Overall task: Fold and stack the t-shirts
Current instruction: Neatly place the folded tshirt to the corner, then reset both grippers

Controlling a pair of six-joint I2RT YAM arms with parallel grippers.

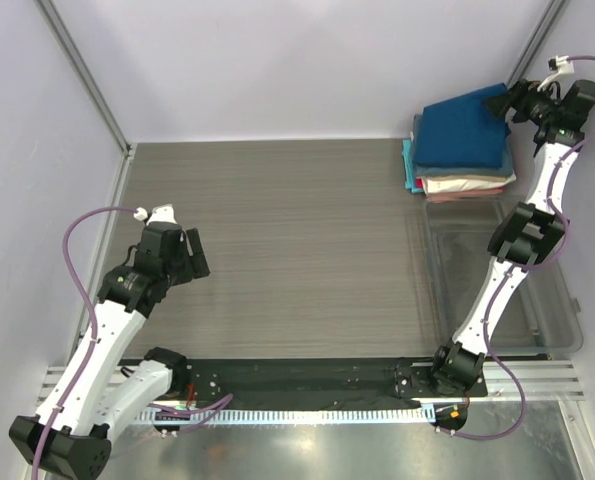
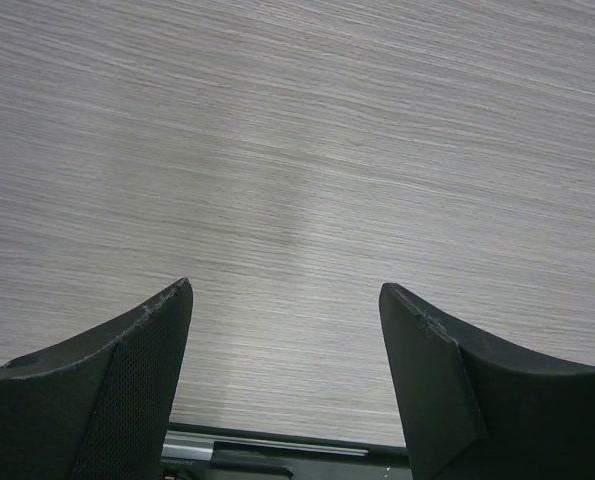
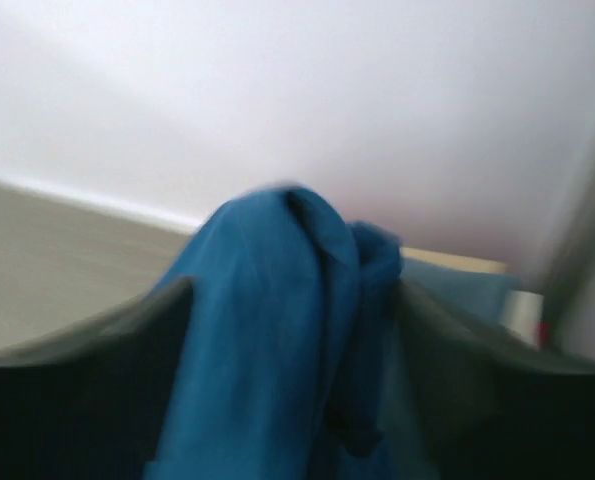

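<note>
At the far right corner of the grey wood-grain worktop [image 1: 277, 230] sat a stack of folded t-shirts [image 1: 465, 182], with cream and pink layers showing at its near edge and a teal edge on its left side. A royal-blue cotton t-shirt [image 1: 460, 130] lay folded on top of that stack. The right hand [image 1: 510, 103] was at the shirt's far right corner, opening around a bunch of the blue cloth; the right wrist view, though blurred, showed the fabric gathered up between its two dark fingers [image 3: 107, 350]. A clear plastic bin [image 1: 569, 325] stood just near of the stack, along the right side, under the outstretched right arm. The left hand [image 1: 195, 255] hung over bare worktop on the left, well apart from the shirts, its fingers [image 2: 127, 380] spread apart with nothing between them
</note>
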